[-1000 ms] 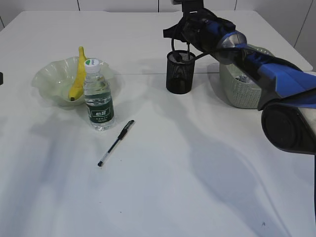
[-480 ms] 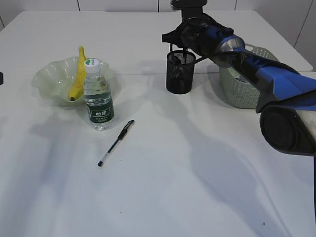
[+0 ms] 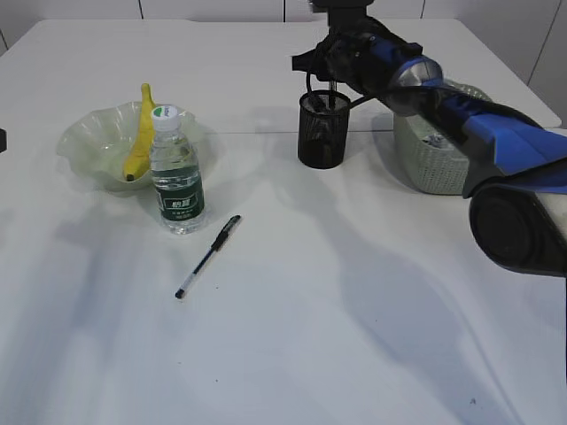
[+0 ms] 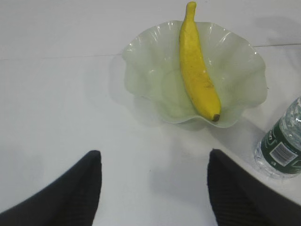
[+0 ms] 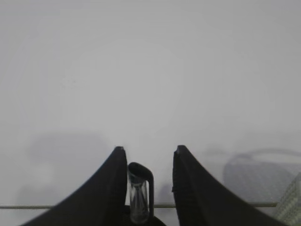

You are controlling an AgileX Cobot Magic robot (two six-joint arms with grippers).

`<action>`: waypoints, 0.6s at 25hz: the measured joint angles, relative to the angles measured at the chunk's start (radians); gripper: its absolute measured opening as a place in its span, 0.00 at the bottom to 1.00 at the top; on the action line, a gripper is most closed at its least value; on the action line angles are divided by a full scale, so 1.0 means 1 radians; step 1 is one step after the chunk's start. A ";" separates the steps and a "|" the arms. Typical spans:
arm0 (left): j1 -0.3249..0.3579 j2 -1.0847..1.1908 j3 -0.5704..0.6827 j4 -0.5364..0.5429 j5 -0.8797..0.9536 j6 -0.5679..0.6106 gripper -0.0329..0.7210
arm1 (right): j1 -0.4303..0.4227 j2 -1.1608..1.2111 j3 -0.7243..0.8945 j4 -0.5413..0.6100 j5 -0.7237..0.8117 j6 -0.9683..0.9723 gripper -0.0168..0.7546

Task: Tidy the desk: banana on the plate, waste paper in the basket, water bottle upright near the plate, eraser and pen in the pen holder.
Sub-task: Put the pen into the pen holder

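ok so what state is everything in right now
banana: lying in the plate
water bottle: upright, capped, beside the plate
loose pen: flat on the table
second pen: standing in the pen holder
basket: upright, contents unclear
left gripper: open, empty
right gripper: open around second pen's top

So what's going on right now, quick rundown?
Right gripper over pen holder, jaws parted, a pen between them. Left gripper open, empty, near plate. Loose pen lies on table; nothing blocks it.
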 joint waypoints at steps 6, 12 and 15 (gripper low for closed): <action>0.000 0.000 0.000 0.000 0.008 0.000 0.70 | 0.000 -0.025 0.000 0.020 0.005 -0.008 0.35; 0.000 0.000 0.000 0.000 0.009 0.000 0.70 | 0.015 -0.047 0.000 0.059 -0.001 -0.109 0.35; 0.000 0.000 0.000 0.000 0.009 0.000 0.70 | 0.033 -0.058 0.000 0.068 -0.008 -0.143 0.35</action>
